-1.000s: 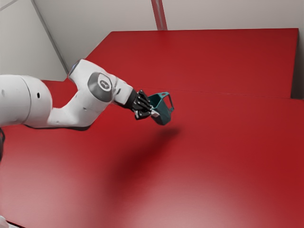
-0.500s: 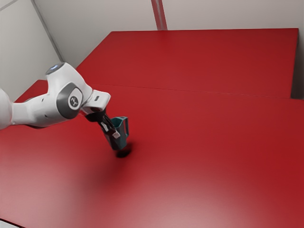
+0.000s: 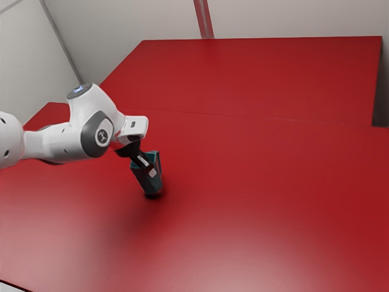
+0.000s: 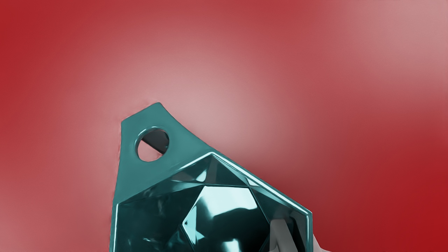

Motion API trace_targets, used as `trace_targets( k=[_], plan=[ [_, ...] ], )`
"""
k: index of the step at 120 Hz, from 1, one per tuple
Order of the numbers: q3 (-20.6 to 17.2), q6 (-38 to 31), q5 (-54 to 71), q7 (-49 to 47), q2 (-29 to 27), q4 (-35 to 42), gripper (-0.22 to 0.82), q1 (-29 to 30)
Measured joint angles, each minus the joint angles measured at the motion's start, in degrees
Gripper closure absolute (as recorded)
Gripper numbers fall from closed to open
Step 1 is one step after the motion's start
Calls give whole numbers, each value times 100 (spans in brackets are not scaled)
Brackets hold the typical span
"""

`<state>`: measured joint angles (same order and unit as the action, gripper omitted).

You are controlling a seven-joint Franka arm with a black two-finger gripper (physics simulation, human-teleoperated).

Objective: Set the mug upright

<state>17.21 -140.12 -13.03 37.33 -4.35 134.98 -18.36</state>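
Observation:
In the exterior view my gripper (image 3: 151,173) reaches down to the dark teal, faceted mug (image 3: 148,183), which stands nearly upright with its opening upward and leans slightly. A dark shadow lies right under its base; whether the base touches the table cannot be told. In the wrist view the gripper (image 4: 299,239) pinches the wall of the mug (image 4: 147,182), one finger inside the opening and the other outside. The handle, with a round hole at its top, points away from the pinched wall. The lower part of the mug is hidden there.
The red table (image 3: 255,182) extends widely around the mug. Behind it is another red surface (image 3: 255,79) reaching to a pale wall (image 3: 292,18). The arm comes in from the exterior view's left.
My hand has carried the mug down and toward the exterior view's left, tipping it from a strong tilt to nearly upright. Over the last half second it turned, swinging the handle out of the exterior view.

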Motion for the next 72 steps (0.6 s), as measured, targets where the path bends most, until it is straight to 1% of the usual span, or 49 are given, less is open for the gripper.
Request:
trace_targets(
  k=[11, 22, 58, 72],
  plan=[
    [-56, -46, 6, -240, -337, 408, 79, -44],
    [-66, -83, 10, -447, -492, 599, 79, -28],
    [-73, -607, -39, -977, -537, 715, 79, -25],
    [-158, -757, -63, -1179, -537, 799, 79, -23]
  ],
)
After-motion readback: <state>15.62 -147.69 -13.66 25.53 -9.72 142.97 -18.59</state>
